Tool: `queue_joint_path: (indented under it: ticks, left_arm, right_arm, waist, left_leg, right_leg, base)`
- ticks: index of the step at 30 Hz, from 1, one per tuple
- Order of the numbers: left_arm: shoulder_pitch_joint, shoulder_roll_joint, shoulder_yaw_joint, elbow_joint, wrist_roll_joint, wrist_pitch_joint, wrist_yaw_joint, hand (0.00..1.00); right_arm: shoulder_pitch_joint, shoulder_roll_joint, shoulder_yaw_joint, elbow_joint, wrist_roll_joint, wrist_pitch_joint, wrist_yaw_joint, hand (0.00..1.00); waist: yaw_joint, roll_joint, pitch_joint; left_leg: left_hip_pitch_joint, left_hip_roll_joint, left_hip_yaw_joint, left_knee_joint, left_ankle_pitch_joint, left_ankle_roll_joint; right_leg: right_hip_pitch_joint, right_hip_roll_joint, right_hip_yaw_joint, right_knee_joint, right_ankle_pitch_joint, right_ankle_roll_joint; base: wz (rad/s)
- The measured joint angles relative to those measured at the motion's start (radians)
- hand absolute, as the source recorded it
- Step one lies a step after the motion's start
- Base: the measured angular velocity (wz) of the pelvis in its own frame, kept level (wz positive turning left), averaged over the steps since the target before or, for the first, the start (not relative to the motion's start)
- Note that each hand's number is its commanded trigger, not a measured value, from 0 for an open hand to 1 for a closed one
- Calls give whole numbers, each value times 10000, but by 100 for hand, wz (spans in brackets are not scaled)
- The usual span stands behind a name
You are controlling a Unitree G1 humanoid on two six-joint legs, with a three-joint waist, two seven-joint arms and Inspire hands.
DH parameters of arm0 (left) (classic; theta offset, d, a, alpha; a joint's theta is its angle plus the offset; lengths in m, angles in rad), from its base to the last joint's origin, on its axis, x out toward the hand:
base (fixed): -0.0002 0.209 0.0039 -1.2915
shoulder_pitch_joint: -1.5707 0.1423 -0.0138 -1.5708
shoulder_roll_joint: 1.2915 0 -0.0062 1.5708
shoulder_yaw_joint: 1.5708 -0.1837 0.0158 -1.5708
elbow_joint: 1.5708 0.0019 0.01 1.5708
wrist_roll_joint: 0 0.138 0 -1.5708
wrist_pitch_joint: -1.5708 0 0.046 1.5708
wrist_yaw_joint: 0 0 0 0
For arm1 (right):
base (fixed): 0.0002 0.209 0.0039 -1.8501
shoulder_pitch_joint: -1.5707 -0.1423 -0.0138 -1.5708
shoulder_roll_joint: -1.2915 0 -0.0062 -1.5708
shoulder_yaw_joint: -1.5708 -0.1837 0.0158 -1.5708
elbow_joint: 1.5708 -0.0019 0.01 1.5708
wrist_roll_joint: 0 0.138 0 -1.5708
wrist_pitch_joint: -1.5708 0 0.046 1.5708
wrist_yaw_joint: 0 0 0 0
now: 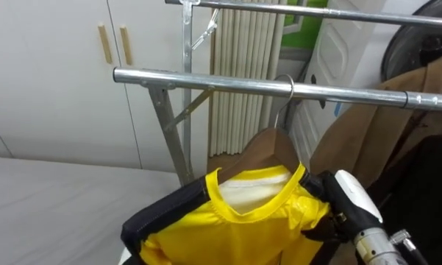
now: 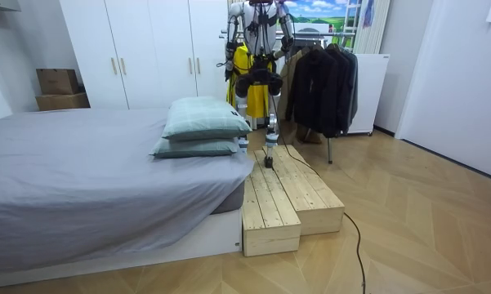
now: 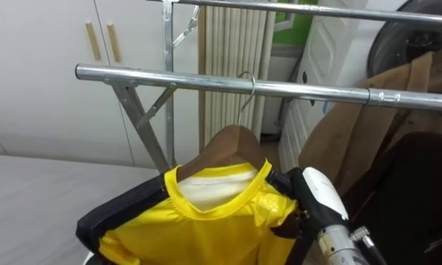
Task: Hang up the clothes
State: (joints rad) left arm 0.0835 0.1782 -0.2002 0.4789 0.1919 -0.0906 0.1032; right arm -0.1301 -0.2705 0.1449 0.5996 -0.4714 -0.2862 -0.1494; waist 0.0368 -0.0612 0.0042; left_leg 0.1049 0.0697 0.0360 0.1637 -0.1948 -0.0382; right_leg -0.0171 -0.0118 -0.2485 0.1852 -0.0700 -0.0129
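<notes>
Hanging with its hook over the rail [image 1: 206, 79], the wooden hanger [image 1: 268, 151] carries the yellow shirt [image 1: 243, 224] just below the rail. The right hand [image 1: 323, 187] sits at the shirt's shoulder, fingers hidden behind the cloth, so its grip cannot be told.

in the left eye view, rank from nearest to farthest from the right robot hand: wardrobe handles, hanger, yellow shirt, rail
1. yellow shirt, against the right robot hand
2. wooden hanger, just up-left
3. metal rail, above
4. wardrobe handles, far upper left, beyond the rail
</notes>
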Motion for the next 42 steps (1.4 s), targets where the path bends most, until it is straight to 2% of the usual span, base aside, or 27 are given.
queue_joint_path:
  ticks: [7,13,29,30,31,32,35,36,37,38,42]
  left_arm:
    - [6,-43,-1,-19,-13,-8,-4,0]
    - [6,-86,2,-13,-38,-8,-88,0]
    - [19,-96,-5,88,-44,-5,-117,0]
    - [23,-97,-8,95,-44,-6,-117,0]
    - [24,-96,-8,100,-44,-5,-116,0]
    - [24,-94,-8,101,-44,-5,-116,0]
    - [24,-95,-8,101,-43,-6,-115,0]
    - [24,-96,-9,101,-43,-6,-115,0]
    - [24,-98,-10,101,-42,-8,-115,0]
    - [26,-94,-9,101,-41,-8,-114,0]
    - [28,-85,-4,102,-33,-8,-112,0]
  right_arm:
    - [39,165,-116,758,0,-201,-553,100]
    - [47,344,-210,945,1,-201,-818,100]
    - [158,378,-207,1019,27,-207,-1254,100]
    - [161,380,-206,1032,31,-208,-1270,71]
    - [161,385,-206,1069,39,-208,-1320,9]
    - [160,385,-207,1083,42,-208,-1343,0]
    - [129,394,-209,1326,132,-160,-1307,0]
    - [112,404,-223,1467,228,-20,-1276,0]
    - [103,408,-287,1760,392,324,-1145,0]
    - [109,419,-507,1908,464,572,-1040,0]
    - [98,411,-897,1929,812,712,-975,0]
  waist:
    - [-15,-6,23]
    - [-24,11,-9]
    - [-95,122,-41]
    - [-98,133,-35]
    - [-102,135,-35]
    - [-105,135,-34]
    - [-106,130,-29]
    - [-103,128,-28]
    - [-91,98,-37]
    - [-91,133,-12]
    - [-100,149,-4]
  left_leg:
    - [41,-55,-115,48,23,-28]
    - [4,-93,-115,58,32,-22]
    - [100,-104,-166,32,57,38]
    - [102,-104,-167,32,57,38]
    - [104,-105,-169,32,57,38]
    - [104,-105,-170,33,57,38]
    - [99,-106,-179,32,57,39]
    - [96,-106,-181,31,53,43]
    - [87,-106,-185,28,43,55]
    - [66,-113,-187,21,36,67]
    - [37,-114,-209,-48,33,76]
  right_leg:
    - [84,-32,25,-4,-3,-3]
    - [53,-54,53,1,19,-29]
    - [231,-48,7,-128,39,-49]
    - [237,-48,6,-131,41,-51]
    - [241,-49,3,-132,43,-51]
    - [242,-49,3,-132,44,-51]
    - [243,-51,-4,-138,43,-49]
    - [243,-51,-7,-140,40,-46]
    - [240,-54,-8,-142,32,-33]
    - [219,-61,-10,-142,18,-11]
    - [150,-52,-16,-141,5,5]
  base:
    - [3]
    - [0]
    - [0]
    - [0]
    - [0]
    - [0]
    - [0]
    - [3]
    - [3]
    - [0]
    - [0]
